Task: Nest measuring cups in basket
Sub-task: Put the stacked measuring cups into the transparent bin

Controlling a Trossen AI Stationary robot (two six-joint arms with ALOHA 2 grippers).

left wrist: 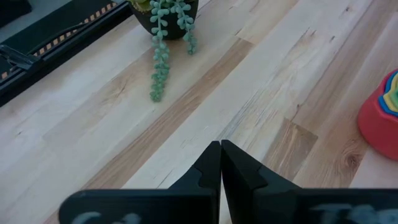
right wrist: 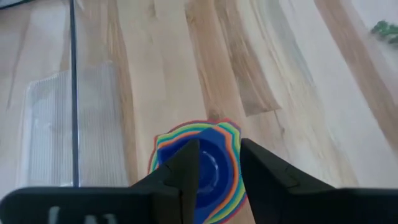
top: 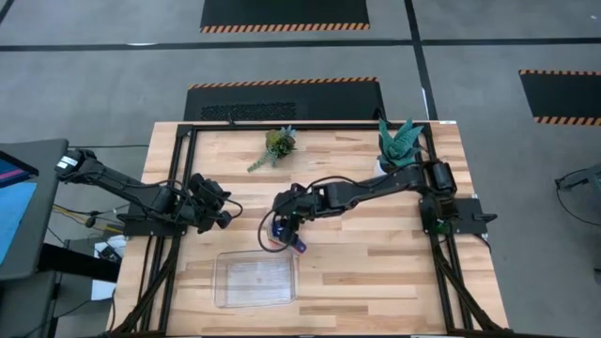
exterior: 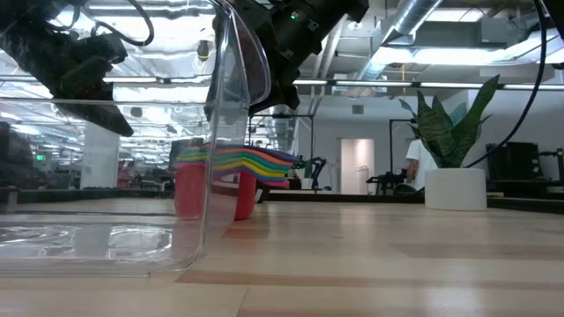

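We see the measuring cups already nested into one rainbow stack, standing on the wooden counter just beside the far right corner of the basket, outside it. In the low view the stack shows its red outer cup at the bottom and coloured rims fanning out above, partly behind the clear basket wall.

The right claw hangs directly over the stack, its two fingers slightly parted with the dark blue innermost cup showing in the gap between them; we cannot tell whether the fingers touch the cups. From above, the right claw sits near the counter's middle, just beyond the basket's far edge.

The left claw is closed, fingertips pressed together with nothing between them, and waits over the left part of the counter.

A trailing succulent and a spiky potted plant stand along the far edge.
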